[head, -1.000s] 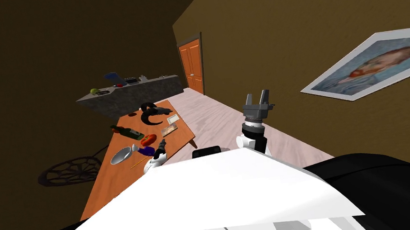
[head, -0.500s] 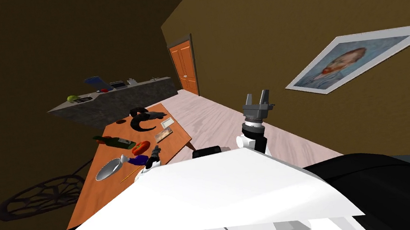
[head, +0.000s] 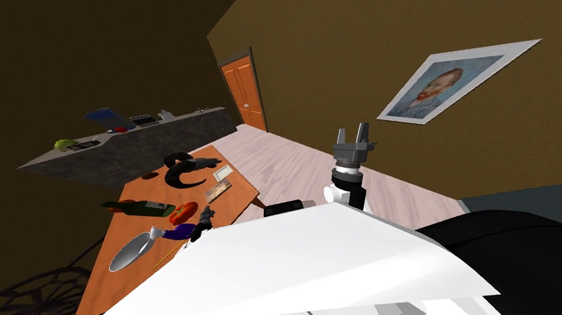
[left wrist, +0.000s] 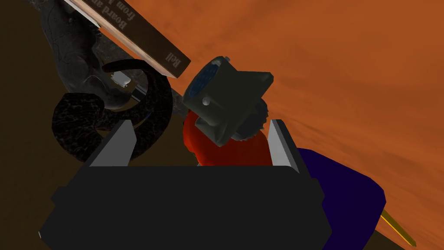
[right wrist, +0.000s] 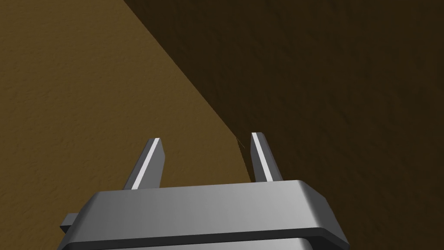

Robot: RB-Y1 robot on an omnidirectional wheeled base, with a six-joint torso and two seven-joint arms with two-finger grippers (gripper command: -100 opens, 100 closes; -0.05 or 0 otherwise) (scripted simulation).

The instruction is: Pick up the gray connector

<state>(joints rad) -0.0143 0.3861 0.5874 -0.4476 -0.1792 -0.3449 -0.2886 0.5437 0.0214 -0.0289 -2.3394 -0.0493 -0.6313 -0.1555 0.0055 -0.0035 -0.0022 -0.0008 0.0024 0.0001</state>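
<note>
Plainly the grasp was not yet made: the left gripper [left wrist: 200, 123] stood wide, one finger either side of the connector [left wrist: 225, 100] without visibly pressing it. The connector (dark grey, with a square flange, a bluish round face and a knurled back) sat among the clutter on the table [left wrist: 347, 65]. It was off-centre in the gap, its knurled end just beside one finger and well apart from the other; whether it touched the nearer finger could not be told. A tomato [left wrist: 225, 154] lay close behind it, a purple object [left wrist: 347, 191] and a pencil [left wrist: 396, 230] to one side, a book [left wrist: 130, 37] and a black curved thing [left wrist: 147, 108] to the other. The right gripper [head: 352, 130] hung raised away from the table, its fingers apart and empty. To do the step well, I judged the hand should first shift sideways until the connector sat midway, so both fingers would meet it together and not shove it. It should then ease forward only far enough to bear on the flange's flat sides, not the knurled round part, which might roll out. The likely fault was nipping the tomato too, so the close wanted to be slow and the lift straight up.
</note>
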